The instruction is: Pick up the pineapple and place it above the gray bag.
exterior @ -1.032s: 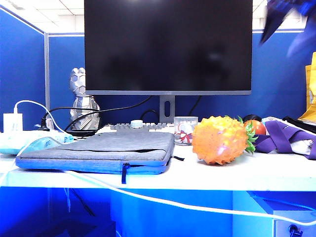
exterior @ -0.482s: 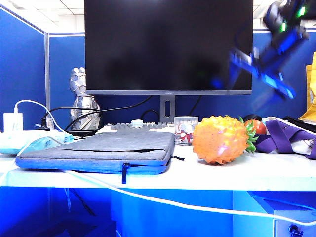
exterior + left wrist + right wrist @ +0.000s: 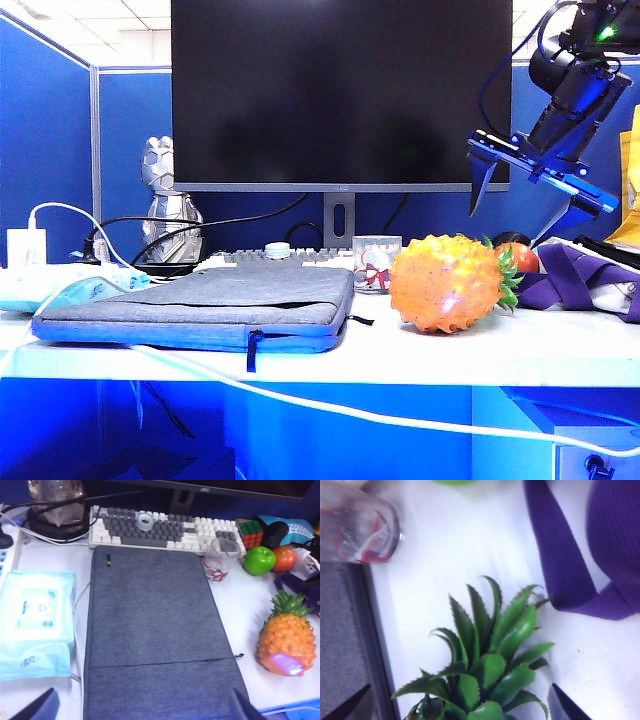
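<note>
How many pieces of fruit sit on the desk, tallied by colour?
Orange-yellow: 1, the bumpy toy pineapple with a spiky green crown, lying to the right of the flat gray fabric bag.
Green: 1, the smooth round green apple.
Orange-red: 1, the smooth round fruit beside the apple.
Total: 3.

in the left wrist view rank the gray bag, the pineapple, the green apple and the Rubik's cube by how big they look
1. Flat gray fabric bag, by far.
2. Bumpy orange toy pineapple.
3. Smooth green apple.
4. Small multicoloured puzzle cube, close to the apple and partly hidden, so those two are uncertain.
</note>
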